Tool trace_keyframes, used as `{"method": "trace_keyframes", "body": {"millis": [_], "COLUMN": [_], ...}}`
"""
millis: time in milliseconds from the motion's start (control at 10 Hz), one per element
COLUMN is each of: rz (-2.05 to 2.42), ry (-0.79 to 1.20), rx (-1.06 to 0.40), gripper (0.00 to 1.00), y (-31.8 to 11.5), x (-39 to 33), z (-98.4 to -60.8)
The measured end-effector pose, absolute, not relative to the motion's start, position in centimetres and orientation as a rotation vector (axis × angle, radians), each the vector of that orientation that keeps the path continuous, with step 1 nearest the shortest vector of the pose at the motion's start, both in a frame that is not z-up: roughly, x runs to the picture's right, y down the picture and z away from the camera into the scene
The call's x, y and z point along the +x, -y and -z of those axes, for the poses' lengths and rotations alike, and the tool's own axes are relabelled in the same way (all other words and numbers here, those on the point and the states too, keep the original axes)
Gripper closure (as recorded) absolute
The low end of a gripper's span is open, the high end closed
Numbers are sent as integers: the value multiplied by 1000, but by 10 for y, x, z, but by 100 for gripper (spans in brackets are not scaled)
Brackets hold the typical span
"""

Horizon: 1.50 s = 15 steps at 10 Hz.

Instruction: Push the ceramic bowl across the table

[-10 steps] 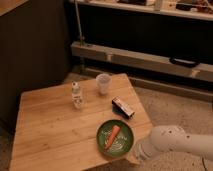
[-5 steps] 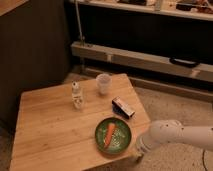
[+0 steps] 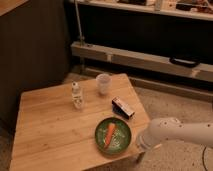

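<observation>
The ceramic bowl, a shallow dark-green dish with pale marks and an orange carrot-like piece in it, sits near the front right corner of the light wooden table. My white arm reaches in from the right. The gripper is at the arm's end, low beside the bowl's right rim at the table's edge. I cannot tell whether it touches the bowl.
A translucent white cup stands at the table's far edge. A small bottle stands near the middle, and a dark box lies just behind the bowl. Metal shelving runs along the back.
The arm's end has moved back and slightly right, no closer to the bowl's right rim. The bowl has shifted slightly left on the table.
</observation>
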<state>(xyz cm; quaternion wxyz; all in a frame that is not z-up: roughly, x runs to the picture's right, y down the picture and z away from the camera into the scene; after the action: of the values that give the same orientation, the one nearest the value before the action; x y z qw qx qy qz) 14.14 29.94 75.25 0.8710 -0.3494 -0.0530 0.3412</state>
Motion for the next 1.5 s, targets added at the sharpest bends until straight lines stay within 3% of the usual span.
{"method": "trace_keyframes", "body": {"millis": [900, 1500], "rz": [-612, -574], "ry": [168, 131], "rx": [-700, -742], "gripper": [100, 100], "y": [-277, -291], "x": [101, 79], "z": [-762, -784]}}
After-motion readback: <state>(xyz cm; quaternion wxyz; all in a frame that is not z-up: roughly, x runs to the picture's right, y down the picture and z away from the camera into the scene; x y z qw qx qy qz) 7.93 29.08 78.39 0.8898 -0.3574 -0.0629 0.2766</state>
